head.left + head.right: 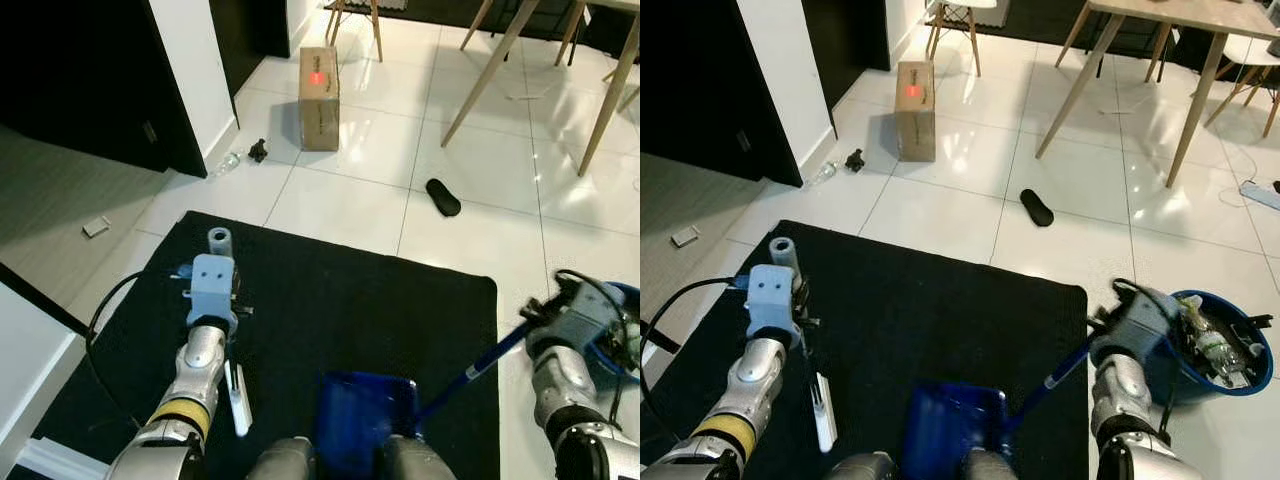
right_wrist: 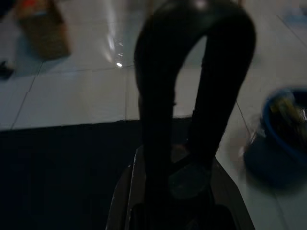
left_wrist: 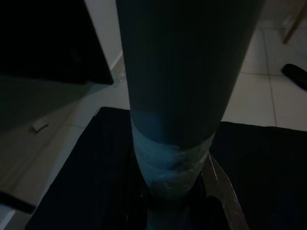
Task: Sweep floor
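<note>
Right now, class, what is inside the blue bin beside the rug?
The blue bin holds rubbish: what looks like a clear plastic bottle among dark scraps. Whatever lies deeper is covered by that litter and the near wall. The right gripper's wrist overlaps its left rim.

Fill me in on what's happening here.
The robot stands on a black mat, set to sweep. Its left gripper is shut on a grey broom handle; its right gripper is shut on the blue dustpan handle. A blue bin of trash sits at its right. A black slipper lies on the tiles ahead.
</note>
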Robot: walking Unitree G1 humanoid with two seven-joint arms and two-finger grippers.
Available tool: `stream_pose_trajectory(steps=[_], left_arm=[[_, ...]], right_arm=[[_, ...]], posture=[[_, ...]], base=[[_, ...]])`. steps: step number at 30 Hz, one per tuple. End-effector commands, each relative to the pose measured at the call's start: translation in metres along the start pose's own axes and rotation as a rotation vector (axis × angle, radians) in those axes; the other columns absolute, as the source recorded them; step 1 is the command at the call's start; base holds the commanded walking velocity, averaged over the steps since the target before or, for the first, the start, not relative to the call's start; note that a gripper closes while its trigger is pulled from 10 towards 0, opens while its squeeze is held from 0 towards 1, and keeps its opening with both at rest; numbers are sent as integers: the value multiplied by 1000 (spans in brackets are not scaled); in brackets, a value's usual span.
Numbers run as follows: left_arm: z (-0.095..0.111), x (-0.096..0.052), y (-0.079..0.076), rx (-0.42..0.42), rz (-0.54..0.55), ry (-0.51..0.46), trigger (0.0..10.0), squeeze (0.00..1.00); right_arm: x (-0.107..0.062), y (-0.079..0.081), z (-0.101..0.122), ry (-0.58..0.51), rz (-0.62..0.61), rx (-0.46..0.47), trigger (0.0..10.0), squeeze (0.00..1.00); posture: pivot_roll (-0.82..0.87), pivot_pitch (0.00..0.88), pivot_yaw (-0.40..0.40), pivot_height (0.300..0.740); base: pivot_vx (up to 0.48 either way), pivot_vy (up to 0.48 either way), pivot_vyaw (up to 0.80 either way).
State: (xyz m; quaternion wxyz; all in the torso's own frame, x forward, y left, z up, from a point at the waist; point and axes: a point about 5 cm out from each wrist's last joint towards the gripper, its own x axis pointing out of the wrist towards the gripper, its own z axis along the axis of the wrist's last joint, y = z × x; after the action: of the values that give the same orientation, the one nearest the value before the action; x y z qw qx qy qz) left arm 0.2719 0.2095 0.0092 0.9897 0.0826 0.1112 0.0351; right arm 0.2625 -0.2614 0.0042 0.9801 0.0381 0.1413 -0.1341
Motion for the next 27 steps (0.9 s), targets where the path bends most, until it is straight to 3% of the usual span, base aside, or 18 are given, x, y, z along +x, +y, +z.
stream_pose_trajectory(steps=[1, 6, 11, 19, 23, 27], left_arm=[[-1, 1, -2, -22, 18, 18, 10000, 0], [5, 3, -1, -29, 52, -20, 10000, 0], [11, 5, -4, -40, 46, -53, 10000, 0], [9, 3, -9, -33, -3, -49, 10000, 0], [9, 4, -11, -23, -24, -39, 10000, 0], [10, 5, -12, -16, -36, -35, 10000, 0]], right_arm=[[7, 16, 21, -118, 81, -98, 10000, 0], [12, 36, 38, -216, 176, -211, 10000, 0], [16, 36, 52, -271, 156, -224, 10000, 0], [18, 33, 46, -217, 123, -121, 10000, 0], [17, 38, 37, -159, 155, -175, 10000, 0], [16, 41, 34, -143, 181, -203, 10000, 0]], posture=[[80, 0, -32, 740], [80, 0, -36, 740], [80, 0, -42, 740], [78, 0, -40, 740], [78, 0, -34, 740], [78, 0, -30, 740]], base=[[0, 0, 0], [0, 0, 0], [0, 0, 0], [0, 0, 0], [0, 0, 0], [0, 0, 800]])
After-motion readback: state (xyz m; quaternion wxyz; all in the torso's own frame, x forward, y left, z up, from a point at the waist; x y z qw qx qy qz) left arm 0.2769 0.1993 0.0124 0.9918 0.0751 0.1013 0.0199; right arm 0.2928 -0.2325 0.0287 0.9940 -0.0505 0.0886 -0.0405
